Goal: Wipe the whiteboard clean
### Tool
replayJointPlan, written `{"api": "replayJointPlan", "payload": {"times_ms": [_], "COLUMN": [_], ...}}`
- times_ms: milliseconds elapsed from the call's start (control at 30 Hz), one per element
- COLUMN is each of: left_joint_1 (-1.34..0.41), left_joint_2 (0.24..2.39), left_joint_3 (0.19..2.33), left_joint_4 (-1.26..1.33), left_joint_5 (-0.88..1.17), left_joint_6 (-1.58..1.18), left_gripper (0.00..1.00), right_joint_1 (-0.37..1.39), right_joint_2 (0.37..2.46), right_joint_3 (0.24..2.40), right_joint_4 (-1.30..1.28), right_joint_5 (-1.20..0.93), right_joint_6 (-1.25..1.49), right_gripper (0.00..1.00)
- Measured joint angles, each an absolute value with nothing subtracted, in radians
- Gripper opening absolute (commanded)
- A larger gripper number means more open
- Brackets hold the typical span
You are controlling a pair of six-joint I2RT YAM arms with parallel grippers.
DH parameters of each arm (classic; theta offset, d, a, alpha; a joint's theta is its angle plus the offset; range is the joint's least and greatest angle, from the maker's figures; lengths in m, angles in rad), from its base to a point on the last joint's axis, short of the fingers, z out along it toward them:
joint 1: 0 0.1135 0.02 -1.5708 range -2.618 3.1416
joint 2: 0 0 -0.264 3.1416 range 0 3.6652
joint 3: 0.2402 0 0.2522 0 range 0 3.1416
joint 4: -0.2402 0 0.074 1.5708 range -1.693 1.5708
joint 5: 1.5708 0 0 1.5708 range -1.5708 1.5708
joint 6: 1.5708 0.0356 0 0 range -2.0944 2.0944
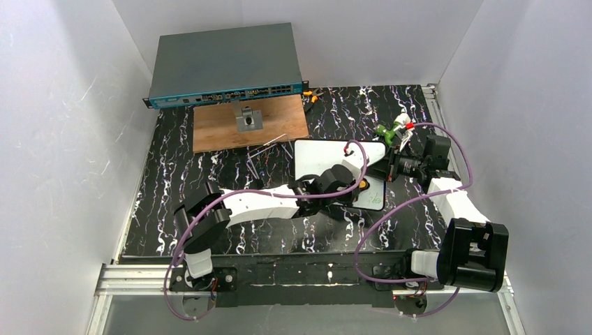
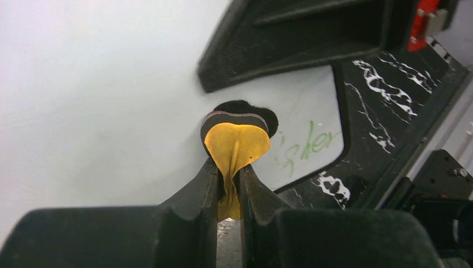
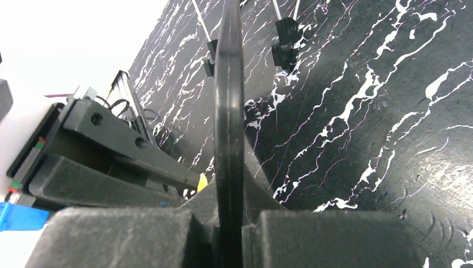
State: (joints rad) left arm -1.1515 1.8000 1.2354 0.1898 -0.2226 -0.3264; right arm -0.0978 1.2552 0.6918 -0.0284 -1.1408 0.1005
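Left fingers pinch a yellow eraser pad; right fingers clamp the whiteboard by its right rim, mid-bench.
We see the pad's dark felt face on the white surface near the board's right end, beside a green scrawl we cannot read. The board is white with a thin black rim and rounded corners. A wooden panel lies just behind its left corner, with a grey network switch farther back. Open marbled bench lies to the left and in front.
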Motion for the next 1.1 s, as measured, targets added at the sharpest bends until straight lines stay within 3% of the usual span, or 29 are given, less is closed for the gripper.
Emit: {"api": "replayJointPlan", "payload": {"times_ms": [367,667,1100], "left_joint_1": [-1.188,-1.133,-1.167], "left_joint_2": [1.797,1.710,1.722], "left_joint_3": [1.124,0.947,0.933], "left_joint_4": [0.323,0.421,0.473], "left_joint_5": [-0.140,-0.204,-0.273], "left_joint_6": [-0.384,-0.515,-0.593], "left_gripper": [0.00,0.00,0.00], "right_joint_1": [-0.095,-0.095,-0.098], "right_joint_2": [1.246,1.246,1.245], "right_joint_3": [0.692,0.692,0.692], "right_joint_4": [-0.057,-0.056,-0.053], "right_joint_5": [-1.147,-1.146,-1.143], "right_joint_6": [0.097,0.097,0.098], "right_gripper": [0.01,0.01,0.01]}}
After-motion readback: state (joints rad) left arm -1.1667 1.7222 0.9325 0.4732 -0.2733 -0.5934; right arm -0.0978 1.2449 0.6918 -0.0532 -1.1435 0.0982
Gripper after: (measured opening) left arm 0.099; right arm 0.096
